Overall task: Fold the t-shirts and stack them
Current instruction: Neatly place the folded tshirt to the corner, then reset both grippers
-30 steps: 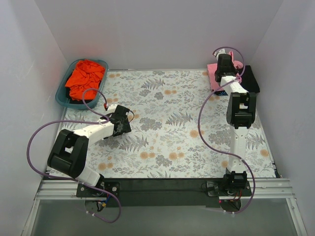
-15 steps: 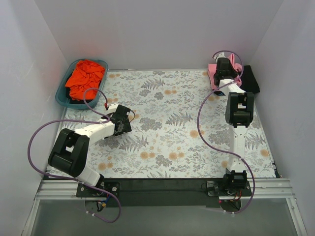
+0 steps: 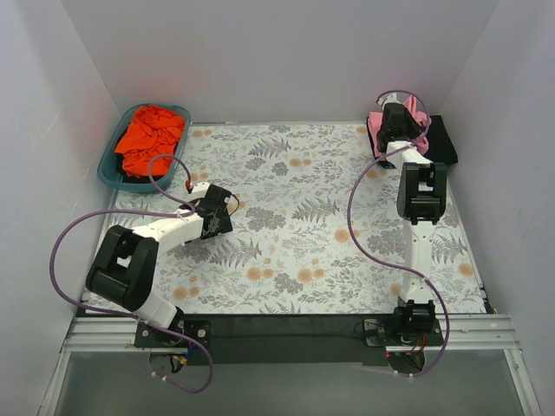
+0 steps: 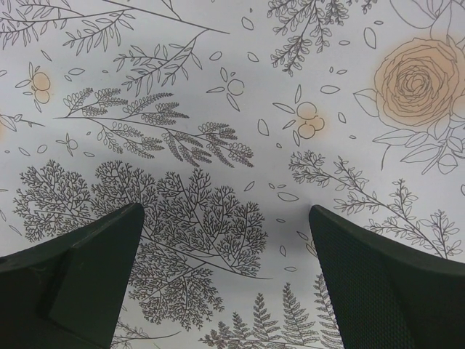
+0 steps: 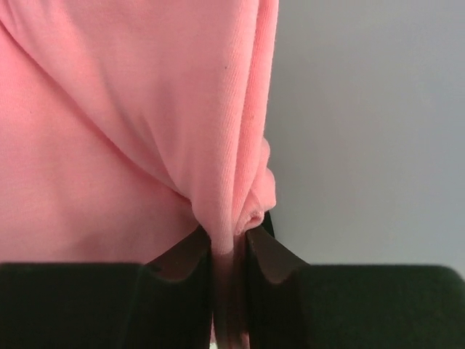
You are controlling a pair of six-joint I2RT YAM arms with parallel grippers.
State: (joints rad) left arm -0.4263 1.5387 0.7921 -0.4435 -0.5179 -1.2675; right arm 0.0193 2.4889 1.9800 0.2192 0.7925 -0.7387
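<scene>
The light pink t-shirt [image 3: 376, 125] lies at the far right corner, partly over the black t-shirt [image 3: 440, 141]. My right gripper [image 3: 397, 111] is shut on a fold of the pink t-shirt [image 5: 145, 131]; the cloth is pinched between the fingertips [image 5: 263, 254]. The orange-red t-shirt [image 3: 150, 139] lies crumpled in the teal basket [image 3: 110, 172] at the far left. My left gripper [image 3: 222, 214] is open and empty, low over the floral tablecloth [image 4: 240, 109], with both fingers [image 4: 378, 291] apart.
White walls enclose the table on three sides. The right gripper is close to the back wall [image 5: 363, 109]. The floral cloth [image 3: 303, 217] covers the table between the two arms.
My right gripper has moved only slightly. The left arm has barely moved.
</scene>
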